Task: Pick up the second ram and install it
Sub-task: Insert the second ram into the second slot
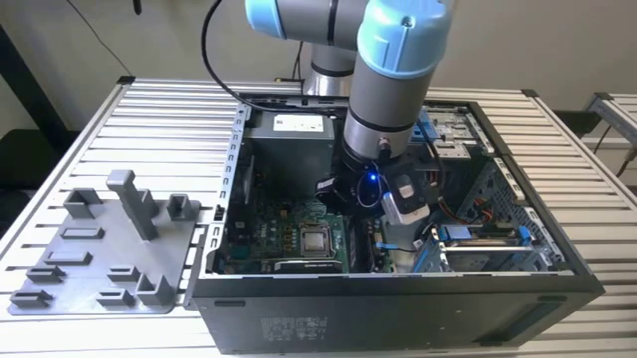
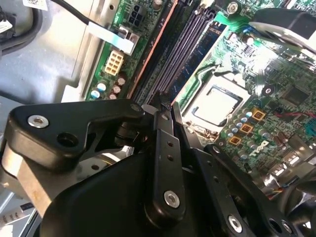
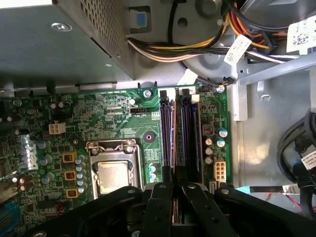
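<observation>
We saw the black two-finger gripper (image 3: 174, 183) pinched narrow on the thin dark second ram (image 3: 173, 143), over the green motherboard (image 3: 113, 123); white cable labels (image 3: 302, 34) unreadable.

The exterior view looks down from high and somewhat far off at an open computer case (image 1: 398, 291) on a slatted table (image 1: 80, 142), with a grey holder tray (image 1: 110, 253) at nine o'clock of the case and the arm (image 1: 388, 82) coming in from twelve o'clock. Both wrist views sit close above the motherboard (image 3: 108, 113), looking past the gripper (image 3: 174, 185) linkage. Both wrist views share the processor socket (image 2: 217, 103) and the memory slots (image 3: 178, 133); the exterior view shows that socket (image 1: 316, 240) too, much smaller.
</observation>
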Motion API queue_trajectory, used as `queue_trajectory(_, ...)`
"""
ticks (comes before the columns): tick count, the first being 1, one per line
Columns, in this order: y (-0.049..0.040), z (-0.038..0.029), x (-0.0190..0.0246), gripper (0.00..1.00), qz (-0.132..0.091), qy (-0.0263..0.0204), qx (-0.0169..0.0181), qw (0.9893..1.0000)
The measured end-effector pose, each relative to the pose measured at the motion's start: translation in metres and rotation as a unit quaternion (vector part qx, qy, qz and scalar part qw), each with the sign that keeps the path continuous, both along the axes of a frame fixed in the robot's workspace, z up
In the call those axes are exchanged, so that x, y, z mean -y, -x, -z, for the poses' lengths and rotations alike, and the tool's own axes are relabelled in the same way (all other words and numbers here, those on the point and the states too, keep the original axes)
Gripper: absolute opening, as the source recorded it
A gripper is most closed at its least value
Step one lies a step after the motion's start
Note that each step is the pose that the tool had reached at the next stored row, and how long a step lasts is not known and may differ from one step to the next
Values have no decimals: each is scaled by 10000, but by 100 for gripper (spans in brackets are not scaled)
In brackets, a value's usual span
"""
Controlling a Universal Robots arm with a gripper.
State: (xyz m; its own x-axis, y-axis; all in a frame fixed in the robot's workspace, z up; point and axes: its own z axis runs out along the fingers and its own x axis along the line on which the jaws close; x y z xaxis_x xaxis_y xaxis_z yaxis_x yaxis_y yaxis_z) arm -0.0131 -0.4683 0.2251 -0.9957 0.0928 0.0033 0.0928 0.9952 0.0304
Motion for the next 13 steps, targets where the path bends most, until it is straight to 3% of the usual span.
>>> queue_trajectory(13,2,44,24,14,-18,3,-1,10000)
